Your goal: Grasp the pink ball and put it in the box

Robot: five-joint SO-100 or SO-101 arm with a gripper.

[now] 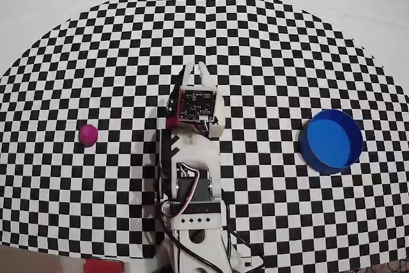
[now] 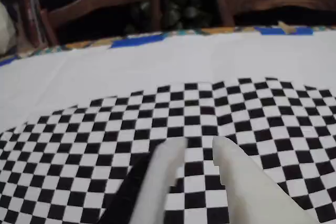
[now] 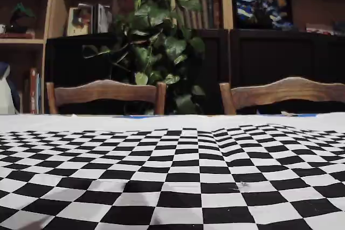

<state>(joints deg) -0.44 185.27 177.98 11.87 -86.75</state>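
Overhead view: arm sits at the middle of the worktop's near edge, reaching toward the far edge. Pincer (image 1: 196,68) hangs over the checkered cloth (image 1: 268,49), roughly mid-worktop, tips pointing at the far edge. Jaws parted by a narrow gap, nothing between them; the wrist view confirms this, with bare checkers showing between the two pale fingers (image 2: 168,166).

Pink ball (image 1: 88,133) rests on the cloth well off toward the worktop's left edge as the overhead view shows it, and somewhat nearer the arm's base side than the pincer tips are. Well apart from the pincer. Not visible in the wrist view or the fixed view.

Box (image 1: 331,140), a blue round tub, stands open and empty near the right edge, about level with the ball, on the opposite side of the arm.

Key relation: ball lies to the left of and behind the pincer's pointing line, so the arm likely has to swing at the base toward the left edge and draw in before descending. A sphere has no long axis, so any jaw angle should serve. Grasp not yet begun.
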